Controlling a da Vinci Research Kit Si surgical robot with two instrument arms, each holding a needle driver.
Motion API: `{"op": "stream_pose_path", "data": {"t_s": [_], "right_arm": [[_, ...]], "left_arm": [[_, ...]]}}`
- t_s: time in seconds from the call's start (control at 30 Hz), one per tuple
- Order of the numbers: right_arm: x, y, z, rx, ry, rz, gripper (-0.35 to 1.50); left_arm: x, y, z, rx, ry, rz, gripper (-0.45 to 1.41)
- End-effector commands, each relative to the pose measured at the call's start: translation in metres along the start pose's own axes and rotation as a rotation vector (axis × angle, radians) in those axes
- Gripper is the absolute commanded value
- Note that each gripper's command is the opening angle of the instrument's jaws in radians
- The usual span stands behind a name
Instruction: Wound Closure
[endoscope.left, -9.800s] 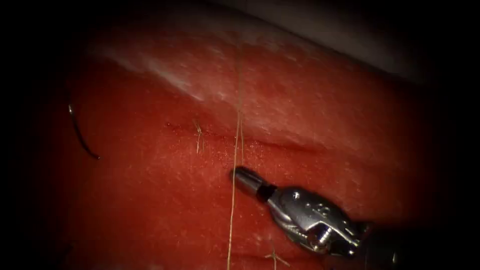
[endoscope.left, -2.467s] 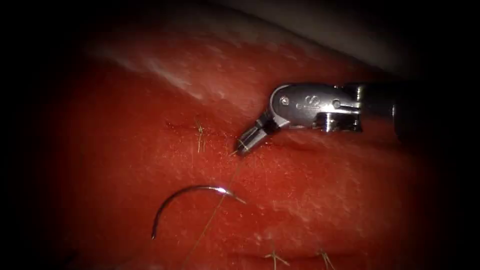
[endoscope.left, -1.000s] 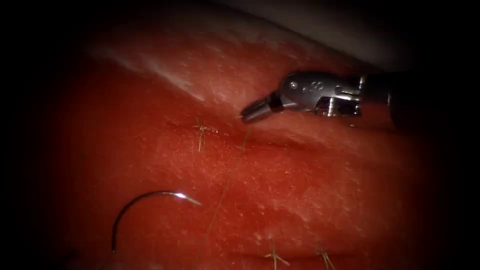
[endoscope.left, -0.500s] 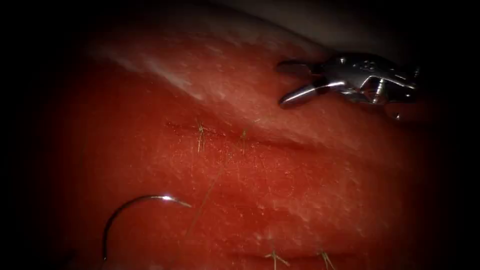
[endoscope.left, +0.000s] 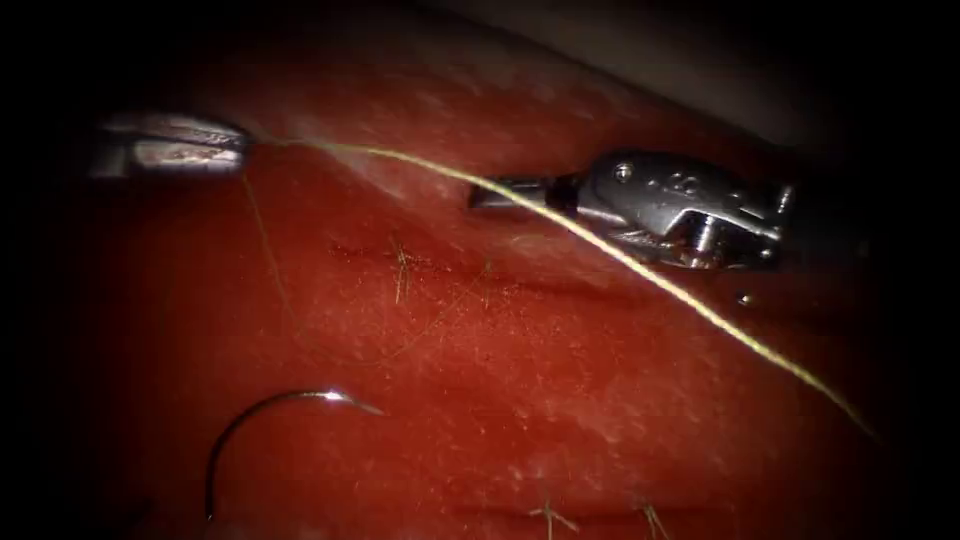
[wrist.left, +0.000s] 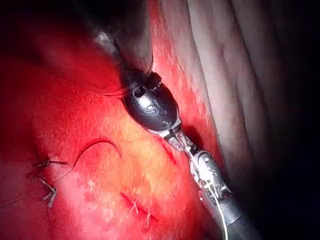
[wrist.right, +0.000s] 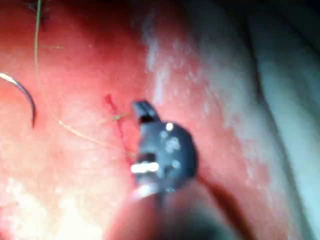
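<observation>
The curved needle lies free on the tissue, below and left of the cut, with neither tool holding it. It also appears as an arc and as a dark curve. At the upper left, my left tool is shut on the thread. The thread stretches taut to the lower right, crossing in front of the right tool's jaws. A thinner strand drops from the left tool to the stitch at the cut. My right tool hovers just above the cut, jaws shut and empty.
Two stitches with short thread ends sit on the left part of the cut. More cut thread ends stick up near the lower edge. Pale skin rises behind the tissue.
The left tool has come in at the upper left with the thread, now taut across the field. The right tool's jaws were open and are now shut, and it has moved left. The needle has stayed put.
</observation>
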Motion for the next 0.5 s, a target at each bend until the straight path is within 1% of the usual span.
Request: {"op": "stream_pose_path", "data": {"t_s": [0.03,0.1,0.13,0.2,0.27,0.3,0.33,0.37,0.43,0.5], "right_arm": [[-0.0016,0.0007,0.0032,-0.009,0.0,-0.019,-0.35],[-0.0026,0.0008,0.0042,-0.011,-0.014,-0.029,-0.35],[-0.0034,0.0008,0.0051,-0.005,-0.013,-0.035,-0.35],[-0.0038,0.0006,0.0057,0.0,-0.012,-0.04,-0.35],[-0.0039,-0.0001,0.007,-0.006,-0.011,-0.04,-0.35],[-0.0038,-0.0004,0.0072,-0.007,-0.011,-0.039,-0.35],[-0.0037,-0.0007,0.0074,-0.007,-0.011,-0.039,-0.35],[-0.0037,-0.0007,0.0074,-0.007,-0.011,-0.039,-0.35],[-0.0038,-0.0011,0.008,-0.009,0.002,-0.04,-0.35],[-0.0038,-0.0012,0.0082,-0.01,0.014,-0.04,-0.35]], "left_arm": [[-0.0009,-0.0005,0.0014,-0.015,0.011,-0.001,-0.35],[-0.0007,-0.0009,0.002,-0.014,0.037,-0.008,-0.35],[-0.0005,-0.0012,0.0027,-0.018,0.073,-0.015,-0.35],[-0.0001,-0.0016,0.004,-0.02,0.111,-0.022,-0.35],[0.001,-0.0025,0.0074,-0.041,0.159,-0.071,-0.35],[0.0012,-0.0027,0.0082,-0.043,0.166,-0.078,-0.35],[0.0018,-0.0032,0.0102,-0.046,0.186,-0.103,-0.35],[0.0018,-0.0032,0.0102,-0.046,0.186,-0.103,-0.35],[0.0026,-0.004,0.0133,-0.054,0.209,-0.142,-0.35],[0.0029,-0.0043,0.0146,-0.059,0.222,-0.147,-0.35]]}}
